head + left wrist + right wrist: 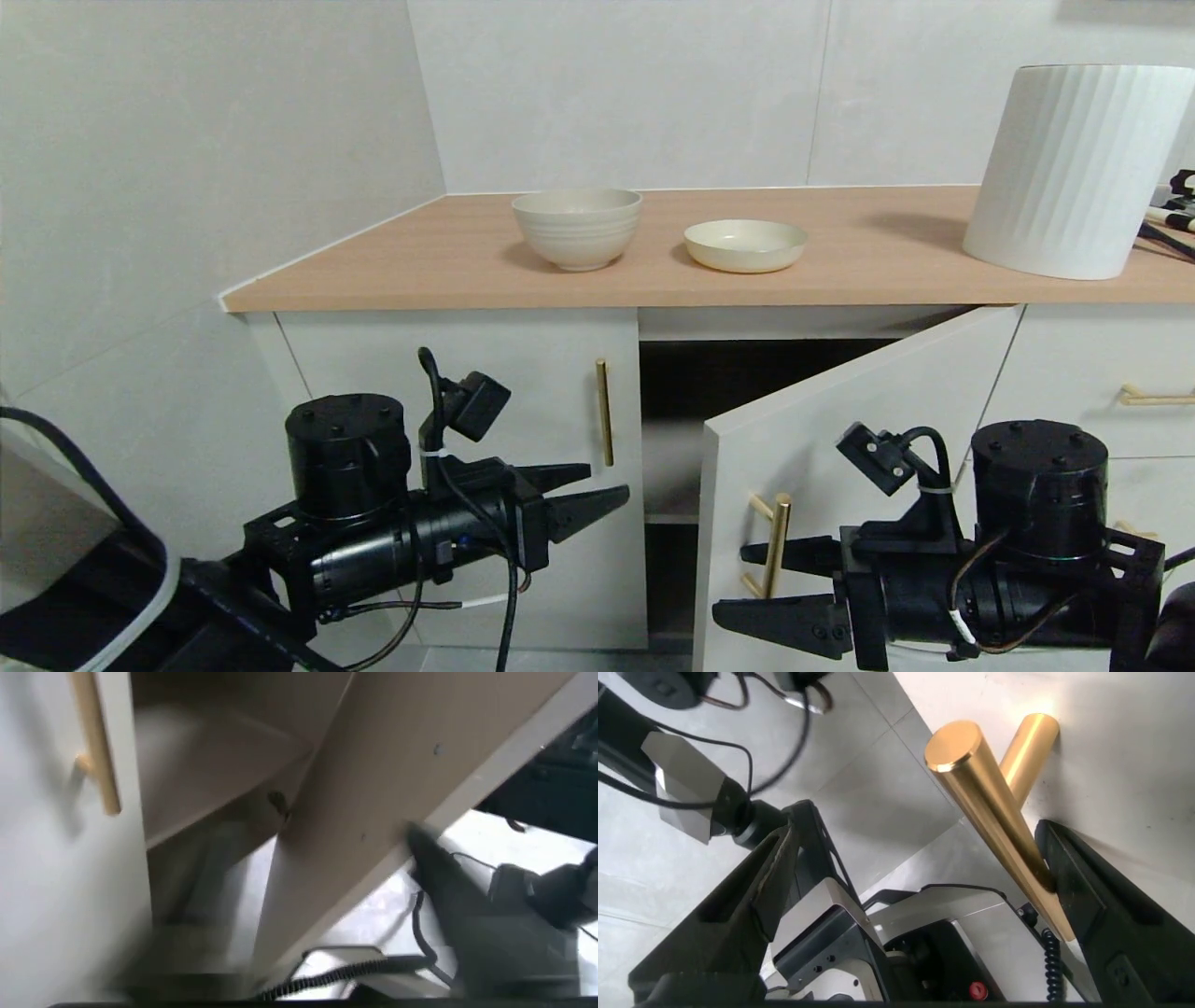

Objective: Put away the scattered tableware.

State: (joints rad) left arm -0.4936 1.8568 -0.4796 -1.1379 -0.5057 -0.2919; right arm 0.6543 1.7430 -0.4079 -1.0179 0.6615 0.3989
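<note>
My right gripper (731,583) stands wide open astride the door handle (780,527), gripping nothing; closing off-centre, I risk slipping off and jolting the cabinet door (840,420).

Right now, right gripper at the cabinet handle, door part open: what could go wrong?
1. The right gripper is open astride the gold handle, off-centre toward one finger; a pull may slip off.
2. The door is only part open and swings toward that arm, so it may hit it.
3. The left gripper hangs by the opening, perhaps close enough to bump the cabinet.
</note>
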